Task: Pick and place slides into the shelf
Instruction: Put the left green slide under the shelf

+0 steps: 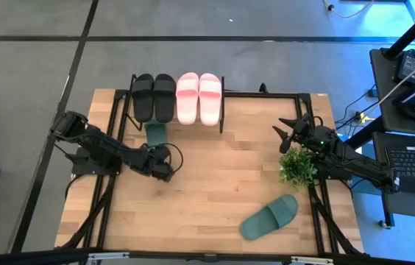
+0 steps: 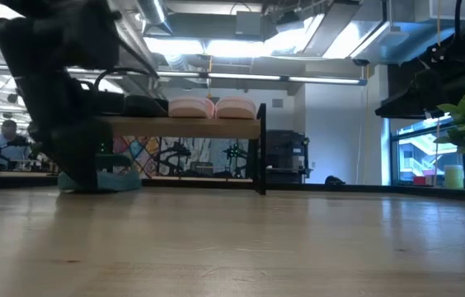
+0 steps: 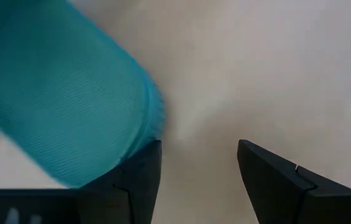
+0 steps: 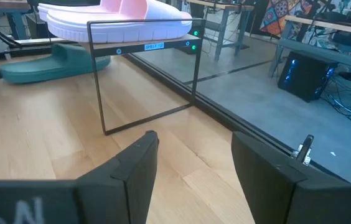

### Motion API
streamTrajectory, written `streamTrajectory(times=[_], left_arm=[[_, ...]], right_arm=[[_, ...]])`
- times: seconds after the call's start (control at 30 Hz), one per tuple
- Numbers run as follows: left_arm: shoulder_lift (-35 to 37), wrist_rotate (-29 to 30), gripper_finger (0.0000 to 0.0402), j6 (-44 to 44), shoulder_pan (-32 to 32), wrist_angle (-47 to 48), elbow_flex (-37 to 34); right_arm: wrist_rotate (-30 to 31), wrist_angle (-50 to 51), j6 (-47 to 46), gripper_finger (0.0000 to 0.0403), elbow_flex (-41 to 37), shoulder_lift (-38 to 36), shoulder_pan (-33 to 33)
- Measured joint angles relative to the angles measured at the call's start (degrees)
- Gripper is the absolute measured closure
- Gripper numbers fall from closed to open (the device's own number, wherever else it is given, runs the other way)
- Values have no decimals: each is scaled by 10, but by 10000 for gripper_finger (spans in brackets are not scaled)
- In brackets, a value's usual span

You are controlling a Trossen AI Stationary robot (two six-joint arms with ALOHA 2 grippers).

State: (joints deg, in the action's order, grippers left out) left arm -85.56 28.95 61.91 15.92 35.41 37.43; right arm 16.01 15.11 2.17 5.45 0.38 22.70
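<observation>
From above, the left gripper (image 1: pixel 165 163) sits just in front of the green slide (image 1: pixel 156 133) half under the shelf (image 1: pixel 222 110); the other green slide (image 1: pixel 269 217) lies nearer the right gripper (image 1: pixel 288 133), long axis slanting. In the left wrist view the fingers (image 3: pixel 139 180) stand apart, empty, slide beside one. In the right wrist view they gape, facing the shelf.

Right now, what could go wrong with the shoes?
The left gripper is open beside the green slide under the shelf, so it could nudge that slide crooked. The other green slide lies near the potted plant; the right gripper might knock the plant reaching for it.
</observation>
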Motion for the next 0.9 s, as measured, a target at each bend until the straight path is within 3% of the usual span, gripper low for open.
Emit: streamTrajectory(times=[0.4,0.57,0.9], left_arm=[[0,39,199,-117,-132,23,0],[0,22,199,-155,-178,21,0],[0,14,200,-185,-200,33,1]], right_arm=[[0,0,0,197,0,0,0],[0,0,0,197,0,0,0],[0,0,1,197,0,0,0]])
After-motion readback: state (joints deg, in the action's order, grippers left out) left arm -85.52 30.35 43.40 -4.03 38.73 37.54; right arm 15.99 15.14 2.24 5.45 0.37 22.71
